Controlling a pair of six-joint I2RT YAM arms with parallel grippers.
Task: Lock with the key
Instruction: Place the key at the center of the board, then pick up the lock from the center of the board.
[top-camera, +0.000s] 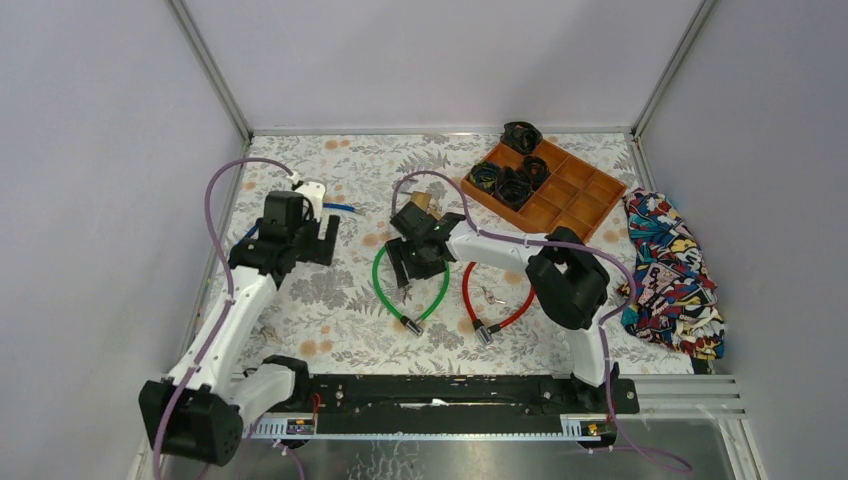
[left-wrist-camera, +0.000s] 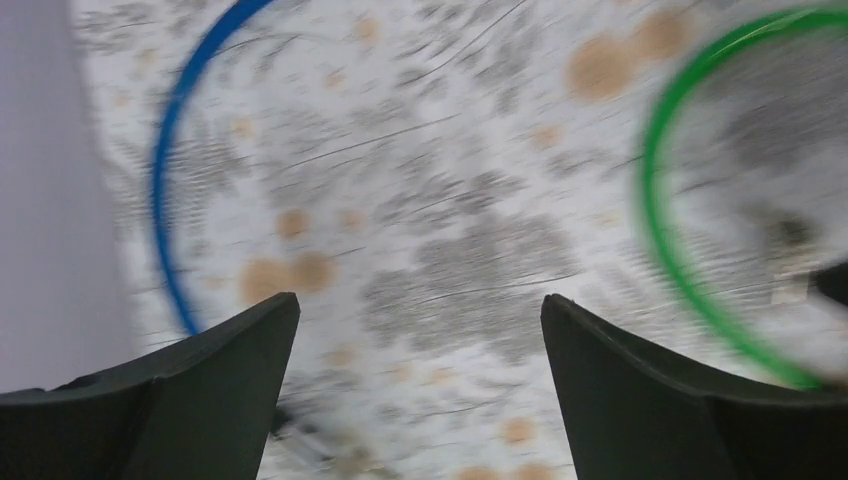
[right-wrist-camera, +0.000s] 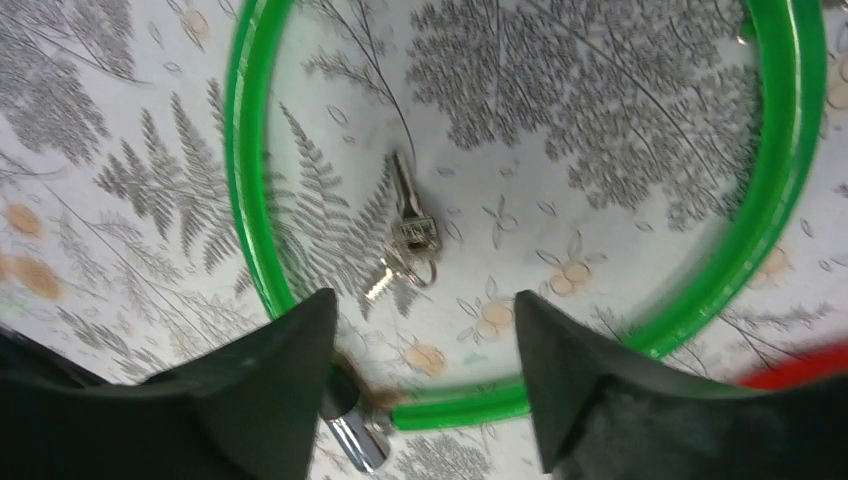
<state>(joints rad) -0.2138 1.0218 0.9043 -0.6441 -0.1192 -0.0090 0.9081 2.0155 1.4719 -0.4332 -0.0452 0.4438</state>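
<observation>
A green cable lock (top-camera: 437, 296) lies in a loop mid-table, its metal end (right-wrist-camera: 357, 432) showing by my right gripper's left finger. A small bunch of silver keys (right-wrist-camera: 408, 240) lies on the cloth inside the green loop (right-wrist-camera: 250, 200). My right gripper (right-wrist-camera: 422, 297) is open and empty, hovering over the loop's edge just short of the keys; in the top view it (top-camera: 413, 262) sits over the loop's upper part. My left gripper (left-wrist-camera: 420, 300) is open and empty above bare cloth, between a blue cable (left-wrist-camera: 165, 200) and the green loop (left-wrist-camera: 665, 240). That view is blurred.
A red cable lock (top-camera: 500, 308) lies right of the green one, with small keys (top-camera: 489, 295) inside it. The blue cable (top-camera: 338, 208) lies by the left gripper (top-camera: 322, 240). An orange divided tray (top-camera: 580, 205) stands at the back right. A colourful cloth (top-camera: 672, 275) lies at the right edge.
</observation>
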